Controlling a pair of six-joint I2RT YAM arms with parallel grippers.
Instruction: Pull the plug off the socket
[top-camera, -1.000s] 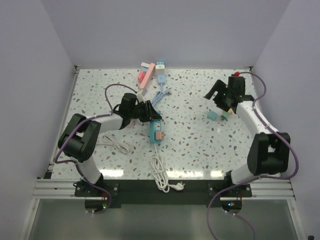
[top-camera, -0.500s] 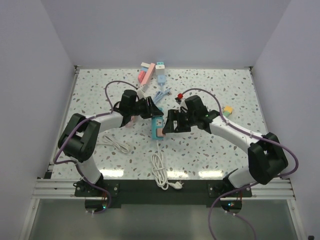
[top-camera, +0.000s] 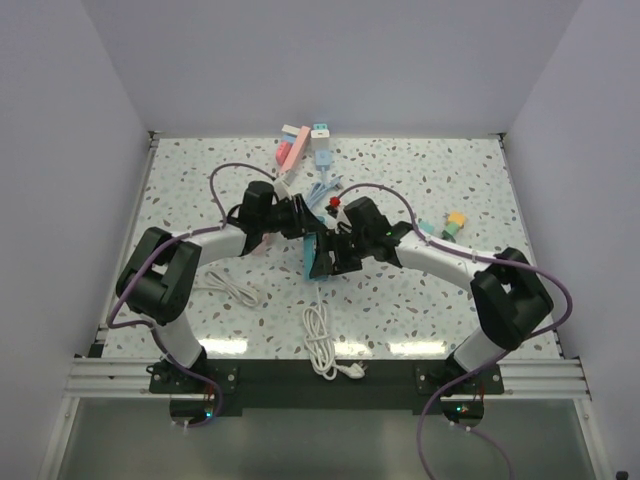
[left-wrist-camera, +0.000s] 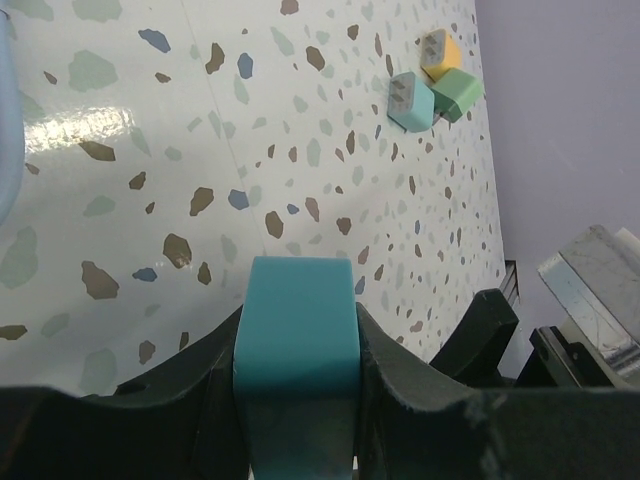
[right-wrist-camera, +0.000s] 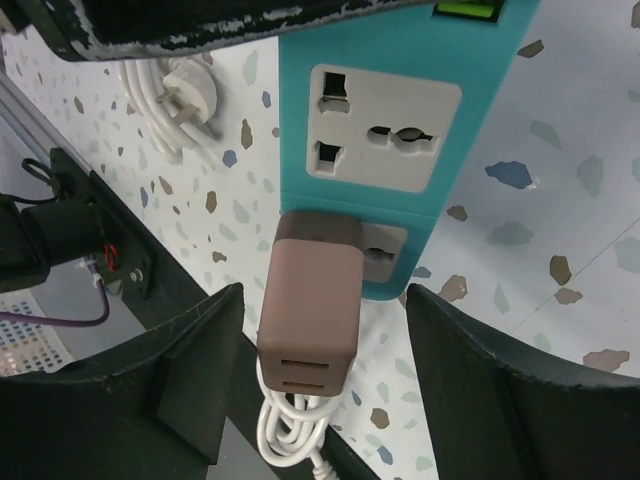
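Two grippers are at work on one teal power strip (right-wrist-camera: 480, 110), and everything else is best placed from it. The right gripper (right-wrist-camera: 325, 350) hangs over the strip's near end with its jaws spread wide. One dark finger sits on each side of the plug (right-wrist-camera: 308, 305), and as far as the wrist view shows, neither touches it. To me that looks like lining up before closing on the plug's flanks.

The plug, a dusty pink-brown block, sits pushed home in the socket (right-wrist-camera: 385, 250) nearest that end of the strip. The second socket (right-wrist-camera: 385, 128) beside it is vacant.

The left gripper (left-wrist-camera: 297, 330) is clamped on the strip's opposite end, with teal plastic pinched snugly between its fingers (left-wrist-camera: 395, 350). I take that as an anchor, so the strip will not slide when the plug is tugged.

Just past the strip's near end a white cord (top-camera: 322, 345) lies in loose loops. Well off on the right arm's side of the strip lie three small blocks (left-wrist-camera: 411, 100), teal, green and orange, bunched together. Beyond the strip's far end, by the back edge of the table (top-camera: 430, 290), lie a pink strip (top-camera: 290, 150) and a pale blue one (top-camera: 321, 142).

No brand, label or lettering can be read on the plug or the strip. A green patch (right-wrist-camera: 465, 10) towards the strip's far end may be a switch.
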